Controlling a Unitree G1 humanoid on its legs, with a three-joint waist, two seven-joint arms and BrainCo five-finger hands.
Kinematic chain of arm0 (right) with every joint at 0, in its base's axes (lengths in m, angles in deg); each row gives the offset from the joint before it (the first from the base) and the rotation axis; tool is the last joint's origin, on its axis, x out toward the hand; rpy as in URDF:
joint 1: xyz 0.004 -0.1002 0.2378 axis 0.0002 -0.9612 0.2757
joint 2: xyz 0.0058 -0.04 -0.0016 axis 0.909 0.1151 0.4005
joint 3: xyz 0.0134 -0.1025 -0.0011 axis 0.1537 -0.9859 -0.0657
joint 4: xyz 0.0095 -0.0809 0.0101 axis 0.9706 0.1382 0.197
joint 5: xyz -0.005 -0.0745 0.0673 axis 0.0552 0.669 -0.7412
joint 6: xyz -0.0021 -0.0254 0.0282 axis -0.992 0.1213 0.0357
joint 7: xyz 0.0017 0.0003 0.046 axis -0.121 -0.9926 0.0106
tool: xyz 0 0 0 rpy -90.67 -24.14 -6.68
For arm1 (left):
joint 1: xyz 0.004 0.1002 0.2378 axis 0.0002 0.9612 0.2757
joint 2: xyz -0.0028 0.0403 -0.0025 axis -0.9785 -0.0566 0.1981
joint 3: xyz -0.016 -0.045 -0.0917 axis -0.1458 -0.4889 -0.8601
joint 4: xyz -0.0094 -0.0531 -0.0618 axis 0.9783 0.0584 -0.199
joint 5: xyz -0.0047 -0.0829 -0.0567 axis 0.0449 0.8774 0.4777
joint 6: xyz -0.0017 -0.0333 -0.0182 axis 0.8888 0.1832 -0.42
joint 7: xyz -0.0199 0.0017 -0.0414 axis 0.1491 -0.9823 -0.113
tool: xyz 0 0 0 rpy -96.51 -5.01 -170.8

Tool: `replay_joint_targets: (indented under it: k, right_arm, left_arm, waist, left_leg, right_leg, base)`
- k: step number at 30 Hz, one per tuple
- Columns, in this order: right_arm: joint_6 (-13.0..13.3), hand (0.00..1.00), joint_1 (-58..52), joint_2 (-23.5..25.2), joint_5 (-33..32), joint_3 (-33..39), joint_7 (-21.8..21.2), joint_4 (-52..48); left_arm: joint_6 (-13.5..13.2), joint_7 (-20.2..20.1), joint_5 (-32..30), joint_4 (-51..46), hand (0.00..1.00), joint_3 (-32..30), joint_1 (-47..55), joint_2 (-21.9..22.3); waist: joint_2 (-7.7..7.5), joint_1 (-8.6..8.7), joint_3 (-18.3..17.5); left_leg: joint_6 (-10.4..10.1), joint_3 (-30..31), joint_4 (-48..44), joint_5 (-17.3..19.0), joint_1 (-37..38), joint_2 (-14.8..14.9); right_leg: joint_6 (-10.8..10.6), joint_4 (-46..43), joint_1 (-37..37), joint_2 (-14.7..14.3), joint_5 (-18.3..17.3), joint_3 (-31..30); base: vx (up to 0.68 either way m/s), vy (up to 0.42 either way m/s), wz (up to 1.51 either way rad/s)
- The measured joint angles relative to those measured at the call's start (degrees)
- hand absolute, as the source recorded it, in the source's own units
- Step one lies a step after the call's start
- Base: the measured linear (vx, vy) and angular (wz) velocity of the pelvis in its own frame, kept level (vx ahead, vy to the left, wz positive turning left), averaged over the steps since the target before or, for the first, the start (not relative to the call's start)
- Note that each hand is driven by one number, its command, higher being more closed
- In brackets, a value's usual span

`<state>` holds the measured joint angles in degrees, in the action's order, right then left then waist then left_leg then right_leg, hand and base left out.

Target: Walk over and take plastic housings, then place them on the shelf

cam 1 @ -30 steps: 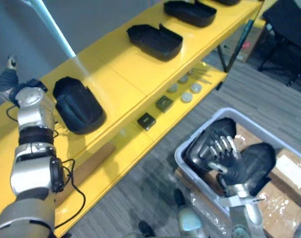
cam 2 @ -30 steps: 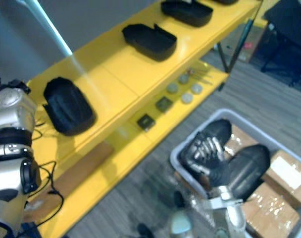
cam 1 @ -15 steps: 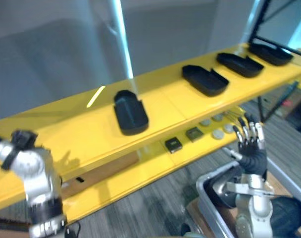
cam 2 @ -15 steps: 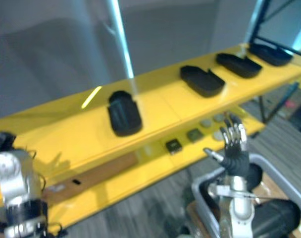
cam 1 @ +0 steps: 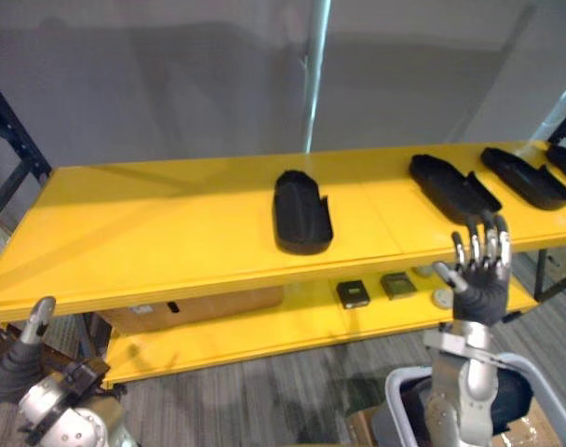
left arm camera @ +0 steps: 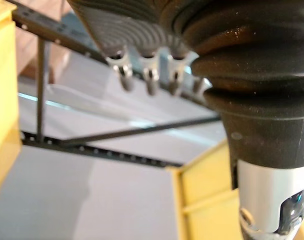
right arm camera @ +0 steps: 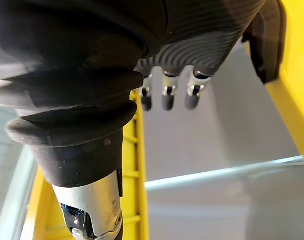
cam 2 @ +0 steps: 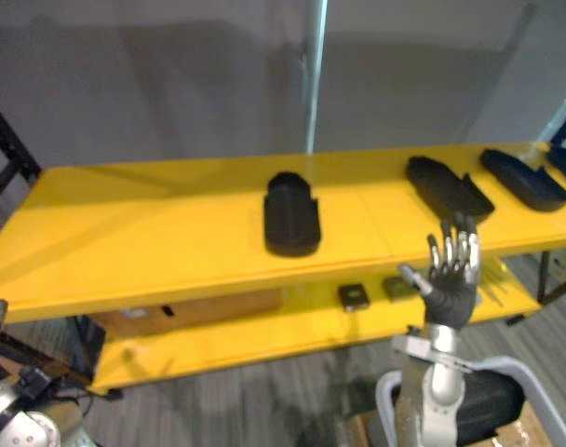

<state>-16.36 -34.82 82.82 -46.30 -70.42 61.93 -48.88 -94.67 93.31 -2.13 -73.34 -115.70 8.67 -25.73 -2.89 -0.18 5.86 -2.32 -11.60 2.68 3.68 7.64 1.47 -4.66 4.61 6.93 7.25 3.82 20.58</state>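
Black plastic housings (cam 1: 302,212) lie on the yellow top shelf (cam 1: 153,233): one mid-shelf, others toward its right end. Small square parts (cam 1: 353,294) sit on the lower shelf (cam 1: 264,326), grey bin (cam 1: 392,430) below right. Wide bare surface left of the mid housing, whose long axis runs front-to-back. Right hand (cam 1: 481,279) raised before the shelf edge, fingers straight, empty. Left hand (cam 1: 13,358) raised, fingers spread.
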Motion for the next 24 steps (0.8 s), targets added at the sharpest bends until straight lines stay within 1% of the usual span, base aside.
replay_joint_targets:
  k: [1, 2, 3, 5, 6, 7, 8, 9, 10, 11, 13, 14, 15, 17, 18, 19, 20, 21, 23, 24]
  right_arm:
    - [0.01, 0.00, 0.08, 0.01, -0.71, -0.41, -0.49, 0.26]
    - [0.03, 0.00, 0.50, -0.05, -2.46, -1.61, -1.21, 0.91]
    - [0.03, 0.00, 0.88, -0.03, -3.27, -2.26, -1.63, 1.35]
    - [0.01, 0.00, 4.03, -0.15, -7.81, -4.94, -3.38, 1.92]
    - [0.01, 0.00, 5.34, -0.21, -8.70, -5.64, -3.74, 2.15]
    - [0.03, 0.00, 9.39, -0.74, -10.52, -7.24, -4.92, 3.77]
    - [-0.01, 0.00, 11.68, -1.27, -11.53, -7.97, -5.54, 4.89]
    - [-0.07, 0.00, 13.20, -1.62, -11.59, -8.25, -5.80, 5.60]
    - [-0.44, 0.00, 15.72, -2.33, -12.14, -9.23, -5.86, 7.02]
    - [-0.83, 0.00, 17.83, -2.59, -12.36, -10.51, -6.09, 7.93]
    - [-2.24, 0.00, 20.66, -2.60, -10.77, -12.46, -6.32, 7.97]
    - [-2.94, 0.00, 22.15, -2.59, -9.88, -13.89, -6.63, 8.05]
    - [-3.12, 0.00, 22.68, -2.59, -9.57, -14.52, -6.84, 8.05]
    - [-3.78, 0.00, 23.70, -2.59, -7.97, -16.02, -7.23, 7.95]
    - [-3.90, 0.00, 23.86, -2.58, -7.55, -16.20, -7.27, 7.95]
    - [-4.14, 0.00, 24.09, -2.59, -7.23, -16.58, -7.40, 7.84]
    - [-4.22, 0.00, 24.05, -2.60, -7.21, -16.63, -7.48, 7.84]
    - [-4.31, 0.00, 24.04, -2.68, -7.06, -16.77, -7.56, 7.83]
    - [-4.33, 0.00, 24.05, -3.01, -6.65, -17.80, -8.10, 7.76]
    - [-4.64, 0.00, 24.05, -3.32, -6.63, -18.85, -8.22, 7.68]
  left_arm:
    - [0.52, 0.07, 0.33, 2.70, 0.00, 0.14, -0.01, -0.02]
    - [2.07, 0.21, 0.82, 8.98, 0.00, 0.46, -0.10, -0.02]
    - [2.81, 0.28, 1.63, 12.22, 0.00, 0.83, -0.14, -0.06]
    - [6.40, 0.35, 3.22, 26.97, 0.00, 2.02, -0.54, -0.04]
    - [7.26, 0.34, 3.88, 30.99, 0.00, 2.04, -0.69, -0.05]
    - [9.50, 0.34, 4.87, 41.98, 0.00, 1.88, -1.46, -0.31]
    - [10.93, 0.29, 5.43, 48.37, 0.00, 1.86, -2.10, -0.59]
    - [11.83, 0.27, 6.20, 52.20, 0.00, 1.78, -2.64, -0.66]
    - [13.56, 0.17, 7.00, 57.60, 0.00, 1.89, -2.83, -0.65]
    - [14.91, -0.08, 6.95, 60.80, 0.00, 2.20, -2.35, -0.65]
    - [15.90, -1.46, 6.39, 62.75, 0.00, 2.40, -1.69, -0.84]
    - [17.01, -2.69, 6.35, 63.53, 0.00, 2.86, -1.38, -1.32]
    - [17.40, -3.41, 6.33, 64.12, 0.00, 3.71, -1.31, -1.81]
    - [19.00, -6.50, 5.83, 65.63, 0.00, 6.67, -1.18, -3.68]
    - [19.39, -7.43, 5.83, 65.96, 0.00, 7.08, -1.28, -4.06]
    - [19.49, -9.12, 5.84, 66.92, 0.00, 7.57, -1.59, -4.64]
    - [19.48, -9.81, 5.84, 67.53, 0.00, 8.16, -1.76, -5.03]
    - [19.47, -11.81, 5.84, 69.10, 0.00, 8.62, -2.33, -5.40]
    - [19.37, -13.41, 5.83, 70.20, 0.00, 9.07, -2.60, -5.41]
    - [19.32, -14.15, 5.82, 70.97, 0.00, 9.91, -2.66, -5.39]
  waist:
    - [-0.01, 0.00, 0.61]
    - [-0.26, -0.16, 1.54]
    - [-0.39, -0.21, 1.97]
    - [-0.71, -0.78, 4.81]
    - [-0.82, -0.80, 5.40]
    - [-0.78, -1.08, 6.89]
    - [-0.53, -1.60, 7.57]
    - [-0.40, -2.29, 7.92]
    - [-0.26, -3.57, 8.12]
    - [-0.23, -4.69, 8.14]
    - [-0.07, -5.47, 8.24]
    - [0.24, -5.48, 8.39]
    - [0.40, -5.57, 8.47]
    - [0.87, -5.50, 8.32]
    - [0.92, -5.46, 8.24]
    - [0.95, -5.29, 8.19]
    - [0.95, -5.21, 8.19]
    - [1.06, -5.15, 8.13]
    - [1.29, -5.11, 7.90]
    - [1.38, -4.90, 7.23]
  left_leg:
    - [0.03, 0.01, -0.92, 0.34, -0.60, 0.03]
    - [-0.06, 0.01, -3.32, 1.36, -2.68, 0.21]
    - [0.00, 0.03, -4.62, 1.91, -3.90, 0.36]
    - [-0.18, 0.07, -10.21, 4.50, -7.39, 1.33]
    - [-0.17, 0.14, -11.53, 5.10, -8.22, 1.55]
    - [-0.13, 0.40, -15.22, 6.90, -10.00, 2.16]
    - [-0.15, 0.40, -17.19, 7.90, -10.95, 2.55]
    - [0.01, 0.32, -18.41, 8.45, -11.53, 2.79]
    - [0.19, 0.30, -19.54, 9.25, -11.89, 2.90]
    - [0.34, 0.31, -19.81, 9.53, -11.63, 2.76]
    - [0.37, 0.06, -20.74, 9.59, -11.26, 2.67]
    - [0.38, 0.03, -20.78, 9.58, -10.33, 2.57]
    - [0.38, -0.07, -20.72, 9.58, -9.68, 2.52]
    - [0.38, -0.27, -20.02, 9.58, -7.72, 2.21]
    - [0.38, -0.43, -19.68, 9.58, -7.57, 2.17]
    - [0.38, -0.80, -19.09, 9.58, -7.51, 2.15]
    - [0.38, -1.10, -19.04, 9.58, -7.44, 2.15]
    - [0.38, -1.42, -18.80, 9.58, -7.02, 2.19]
    - [0.39, -1.49, -18.26, 9.56, -6.65, 2.23]
    - [0.40, -1.48, -17.99, 9.54, -6.64, 2.23]
  right_leg:
    - [-0.06, 0.00, -0.14, 0.06, 0.04, 0.02]
    - [-0.23, -0.06, -1.07, 0.17, 0.16, 0.02]
    - [-0.24, -0.09, -1.59, 0.18, 0.17, 0.03]
    - [-0.22, -0.98, -2.86, 0.10, 0.16, 0.13]
    - [-0.23, -1.09, -3.02, 0.06, 0.16, 0.22]
    - [-0.25, -1.30, -3.01, -0.07, 0.17, 0.80]
    - [-0.36, -1.51, -2.99, -0.16, 0.24, 1.05]
    - [-0.37, -1.71, -2.98, -0.21, 0.24, 1.17]
    - [-0.41, -1.89, -2.88, -0.25, 0.21, 1.22]
    - [-0.41, -2.09, -2.59, -0.12, 0.17, 1.24]
    - [-0.41, -2.16, -1.65, 0.12, 0.15, 1.46]
    - [-0.39, -2.28, -0.59, 0.29, 0.13, 1.40]
    - [-0.33, -2.47, -0.03, 0.40, -0.02, 1.38]
    - [-0.46, -3.03, 1.21, 0.83, -0.61, 1.24]
    - [-0.48, -3.05, 1.16, 0.85, -0.66, 1.16]
    - [-0.51, -2.98, 0.97, 0.86, -0.70, 1.07]
    - [-0.53, -2.91, 0.95, 0.86, -0.71, 1.01]
    - [-0.61, -2.82, 1.09, 0.84, -0.84, 0.68]
    - [-0.60, -2.82, 1.26, 0.73, -0.86, 0.41]
    - [-0.59, -2.77, 1.19, 0.67, -0.86, 0.27]
  base:
    - [-0.05, -0.007, 0.02]
    - [-0.06, -0.013, 0.02]
    - [-0.08, -0.017, 0.01]
    - [-0.07, -0.005, 0.00]
    - [-0.05, 0.019, 0.07]
    - [-0.04, 0.046, 0.13]
    - [-0.03, 0.058, 0.14]
    - [-0.03, 0.079, 0.12]
    - [0.00, 0.081, 0.10]
    - [0.01, 0.079, 0.10]
    - [0.04, 0.079, 0.22]
    - [0.04, 0.071, 0.22]
    - [0.04, 0.067, 0.09]
    - [0.01, 0.038, -0.05]
    - [-0.01, 0.011, -0.11]
    - [-0.02, -0.001, -0.12]
    - [-0.04, -0.013, -0.17]
    - [-0.03, -0.015, -0.14]
    - [-0.04, -0.019, -0.09]
    - [-0.04, -0.016, -0.03]
